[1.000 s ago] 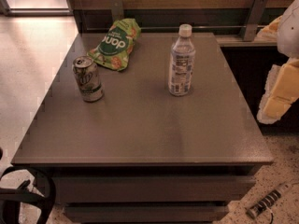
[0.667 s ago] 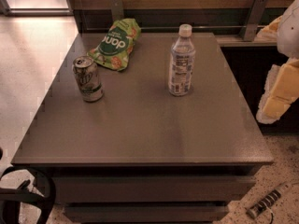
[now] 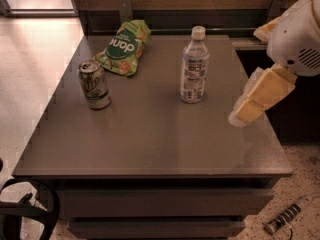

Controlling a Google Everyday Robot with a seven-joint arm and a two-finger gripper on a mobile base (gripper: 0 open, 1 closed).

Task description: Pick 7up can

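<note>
Dim, warm light; daylight glares off the pale stone floor (image 3: 30, 59) at upper left (perhaps from a window). The cream-yellow gripper (image 3: 241, 115), over the right edge of the grey matte table (image 3: 150, 139), is lit less brightly than that floor.

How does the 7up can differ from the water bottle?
The 7up can is shorter and opaque silver-grey metal; the water bottle is taller, clear plastic. The can has a pull-tab top; the bottle a white cap. The can stands near the table's left edge, the bottle nearer the gripper at the right. Both stand upright.
</note>
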